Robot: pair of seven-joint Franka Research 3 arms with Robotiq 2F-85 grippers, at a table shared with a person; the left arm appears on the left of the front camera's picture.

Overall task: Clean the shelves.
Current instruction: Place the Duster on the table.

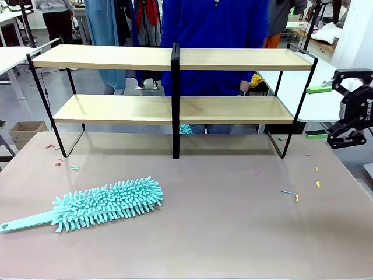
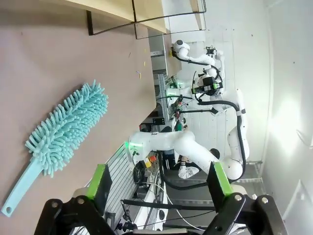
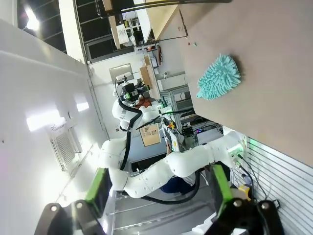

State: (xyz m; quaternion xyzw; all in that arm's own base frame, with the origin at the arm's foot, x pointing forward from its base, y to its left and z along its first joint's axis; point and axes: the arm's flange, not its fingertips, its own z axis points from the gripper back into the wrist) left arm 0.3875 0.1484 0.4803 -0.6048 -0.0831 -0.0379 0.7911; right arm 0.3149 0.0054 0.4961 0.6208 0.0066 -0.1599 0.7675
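- The shelves (image 1: 175, 87) stand at the far side of the bench (image 1: 233, 233), a wide two-tier rack of light-wood boards on a thin black frame, with a person in a blue top just behind them.
- The turquoise duster (image 1: 99, 207) lies flat on the near-left part of the bench, well apart from the shelves and in front of their left half.
- Its long axis runs slightly uphill from lower left to upper right in the front view — the flat handle end points to the bench's left edge, the fluffy head points toward the middle and the rack.
- In the left wrist view the duster (image 2: 63, 132) sits ahead and to the picture's left of the left gripper (image 2: 159, 188), handle end nearest the camera; the fingers (image 2: 100, 183) stand wide apart and hold nothing.
- The right gripper (image 1: 344, 111) hangs at the bench's right edge, level with the lower boards, its green-padded fingers (image 1: 319, 89) spread wide and empty; from its wrist camera the duster (image 3: 218, 77) is small and far off.
- Judgement: the left arm is much the nearer — the handle lies on its side, so the pick-up looks like its job, with the fingers closing across the thin handle rather than along it.
- Small coloured scraps (image 1: 317, 184) lie scattered on the bench near both ends of the rack.
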